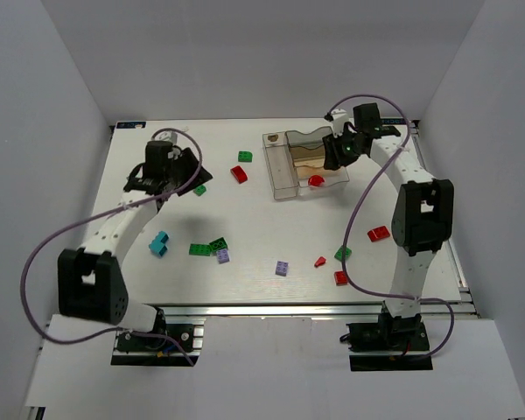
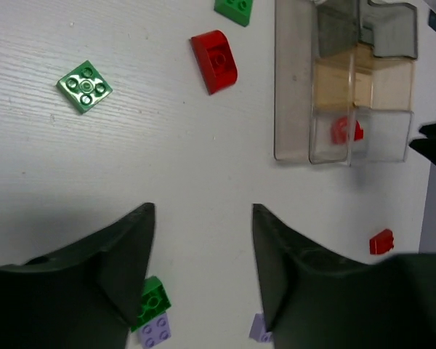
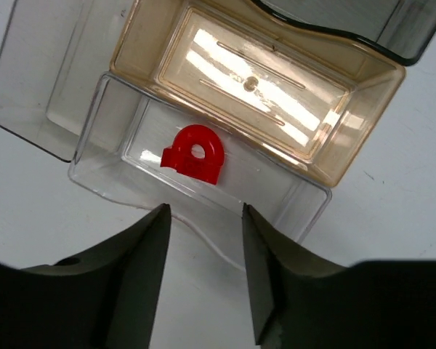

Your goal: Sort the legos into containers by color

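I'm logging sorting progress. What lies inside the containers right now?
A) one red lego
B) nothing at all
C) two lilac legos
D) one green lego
A: the right wrist view shows a single red lego lying in the clear compartment of the containers, with the tan compartment beside it bare.

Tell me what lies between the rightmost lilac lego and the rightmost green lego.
A small red lego lies between the lilac lego and green lego; top view.
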Controlling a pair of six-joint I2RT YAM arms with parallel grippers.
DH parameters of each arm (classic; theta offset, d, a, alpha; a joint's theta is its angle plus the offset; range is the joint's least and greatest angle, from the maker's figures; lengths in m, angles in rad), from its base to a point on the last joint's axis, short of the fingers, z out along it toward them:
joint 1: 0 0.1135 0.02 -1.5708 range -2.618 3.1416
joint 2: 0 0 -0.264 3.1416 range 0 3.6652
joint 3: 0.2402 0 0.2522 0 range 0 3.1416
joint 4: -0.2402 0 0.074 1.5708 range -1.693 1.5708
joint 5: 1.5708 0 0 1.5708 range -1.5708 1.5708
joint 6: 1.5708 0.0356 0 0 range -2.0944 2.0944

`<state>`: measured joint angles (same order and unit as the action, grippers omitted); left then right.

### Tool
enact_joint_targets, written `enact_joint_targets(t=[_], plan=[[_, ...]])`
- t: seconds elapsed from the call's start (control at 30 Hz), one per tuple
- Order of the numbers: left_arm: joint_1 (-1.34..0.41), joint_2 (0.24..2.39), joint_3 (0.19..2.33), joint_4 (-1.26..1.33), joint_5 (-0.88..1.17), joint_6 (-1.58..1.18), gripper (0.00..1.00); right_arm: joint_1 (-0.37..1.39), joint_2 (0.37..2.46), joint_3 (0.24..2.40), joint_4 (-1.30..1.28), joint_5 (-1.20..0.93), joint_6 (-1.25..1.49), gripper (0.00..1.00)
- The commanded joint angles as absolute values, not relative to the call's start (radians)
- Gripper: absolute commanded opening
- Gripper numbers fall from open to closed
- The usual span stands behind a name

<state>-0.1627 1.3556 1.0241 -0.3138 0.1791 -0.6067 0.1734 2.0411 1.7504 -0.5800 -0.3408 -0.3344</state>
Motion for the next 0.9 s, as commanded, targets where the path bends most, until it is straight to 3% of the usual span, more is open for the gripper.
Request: enact_joint_targets(t=[0.0,0.03,0.1,0.17,0.2,0.23,0.33,0.87], plan=[[-0.202,1.518,1.167,-0.389,0.115,-0.591,0.61,0.149,1.887,1.688,-0.569,-0.351,-0.321,0.48],[-0.212,1.561,1.204,-0.414,0.103,-0.591,0.54,0.147,1.849,1.665,-0.563,-0.356,-0.321,0.42],[-0.244,1.681,1.316,-0.475,0.049,-0.592,0.53,0.134,1.807,1.596,-0.554,-0.374,-0.321,0.4],[-0.279,1.753,1.383,-0.529,-0.019,-0.592,0.61,0.121,1.749,1.548,-0.54,-0.388,-0.313,0.41],[-0.293,1.814,1.452,-0.544,-0.041,-0.591,0.67,0.121,1.734,1.528,-0.537,-0.396,-0.313,0.43],[-0.307,1.845,1.489,-0.561,-0.066,-0.586,0.74,0.115,1.703,1.488,-0.526,-0.397,-0.308,0.52],[-0.36,1.96,1.615,-0.63,-0.155,-0.578,0.81,0.109,1.652,1.416,-0.511,-0.4,-0.304,0.65],[-0.471,2.322,2.02,-0.75,-0.396,-0.637,0.84,0.057,1.559,1.276,-0.469,-0.416,-0.301,0.69]])
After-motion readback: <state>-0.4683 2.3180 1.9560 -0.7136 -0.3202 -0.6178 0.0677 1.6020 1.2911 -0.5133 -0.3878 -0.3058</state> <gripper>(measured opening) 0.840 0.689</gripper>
